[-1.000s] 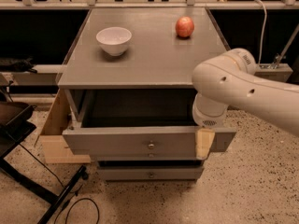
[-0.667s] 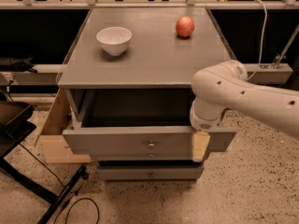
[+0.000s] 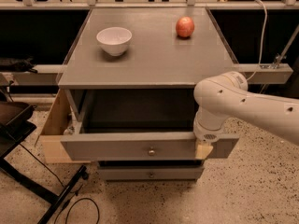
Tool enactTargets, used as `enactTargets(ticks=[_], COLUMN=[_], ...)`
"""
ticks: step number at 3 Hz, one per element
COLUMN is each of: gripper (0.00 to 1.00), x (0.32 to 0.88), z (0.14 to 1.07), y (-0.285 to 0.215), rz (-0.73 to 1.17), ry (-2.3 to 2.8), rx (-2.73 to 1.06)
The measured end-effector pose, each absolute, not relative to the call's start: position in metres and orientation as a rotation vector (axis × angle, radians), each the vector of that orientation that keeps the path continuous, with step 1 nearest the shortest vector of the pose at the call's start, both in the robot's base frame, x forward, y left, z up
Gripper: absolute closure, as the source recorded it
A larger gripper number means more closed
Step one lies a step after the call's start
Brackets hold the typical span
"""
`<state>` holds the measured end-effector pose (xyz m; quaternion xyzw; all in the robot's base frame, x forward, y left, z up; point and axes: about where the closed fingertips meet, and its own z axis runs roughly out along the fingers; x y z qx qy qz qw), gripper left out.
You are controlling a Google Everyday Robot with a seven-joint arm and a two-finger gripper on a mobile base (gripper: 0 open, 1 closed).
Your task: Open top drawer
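- The top drawer (image 3: 117,146) stands open, its grey front panel well forward of the cabinet's front edge, and the dark inside of its box shows behind the panel.
- A small round metal knob (image 3: 151,151) sits at the middle of that front panel.
- The gripper (image 3: 203,149) is at the right end of the top drawer's front, low against the panel, with a pale tan part of it lying against the front face of the panel.
- Whether the gripper is spread or pressed together cannot be told; it is partly hidden under the wrist.
- The white arm (image 3: 247,104) comes in from the right edge of the view and bends down to the drawer's right end, covering that corner of the drawer opening.
- A narrower grey drawer front (image 3: 121,173) shows just below the open drawer, closed, with its own knob (image 3: 150,174).
- The grey cabinet top (image 3: 154,62) carries two things, well apart: a white bowl (image 3: 114,40) upright toward the back left, and a red apple (image 3: 185,27) toward the back right.
- A light wooden panel (image 3: 52,132) shows at the cabinet's left side, beside the drawer's left end.
- On the speckled floor (image 3: 252,195) at the lower left lie black stand legs (image 3: 32,188) and a black cable (image 3: 81,206).
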<state>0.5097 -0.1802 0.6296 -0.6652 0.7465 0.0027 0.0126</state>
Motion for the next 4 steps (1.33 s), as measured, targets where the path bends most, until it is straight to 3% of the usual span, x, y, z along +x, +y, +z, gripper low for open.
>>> enactTargets(ticks=[2,4], gripper=[0.96,1.00], x=[0.486,0.473], z=[0.641,0.643], y=[-0.194,-0.197], rz=[-0.003,0.013], ry=[2.378,2.400], rx=[-2.083,-2.077])
